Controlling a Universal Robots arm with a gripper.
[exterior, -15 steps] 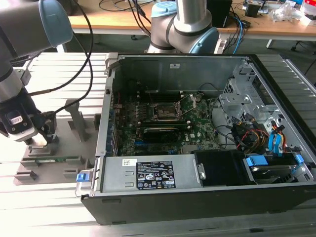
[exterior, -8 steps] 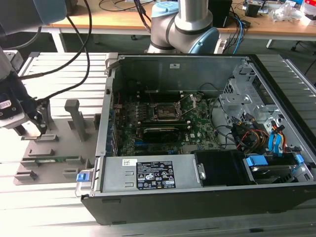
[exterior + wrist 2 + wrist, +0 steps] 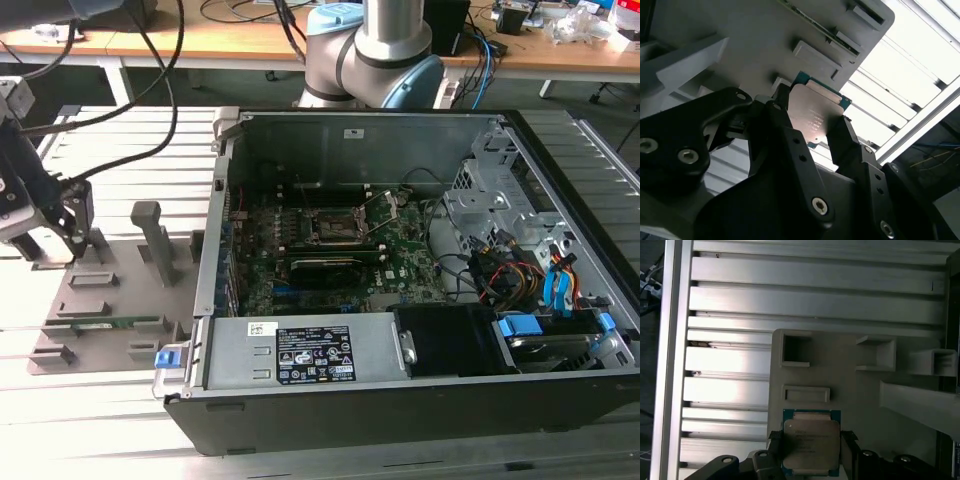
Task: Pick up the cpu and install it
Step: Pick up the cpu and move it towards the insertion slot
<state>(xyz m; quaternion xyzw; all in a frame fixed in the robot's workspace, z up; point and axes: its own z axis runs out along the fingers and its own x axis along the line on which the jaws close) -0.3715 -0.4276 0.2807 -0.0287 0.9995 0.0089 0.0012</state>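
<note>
The cpu, a flat square chip with a shiny silver top and a thin green edge, sits between the two black fingers of my gripper, which press against its opposite sides. It is at the grey holder plate; whether it rests on the plate or is just off it I cannot tell. In the exterior view my gripper is low over that grey holder plate, at the exterior view's left, well away from the open computer case. The dark socket frame lies on the motherboard inside the case.
The open computer case takes up the middle and the exterior view's right. On the holder plate stand an upright grey post and a long green memory stick. Black cables trail from the arm. The table is ribbed aluminium.
</note>
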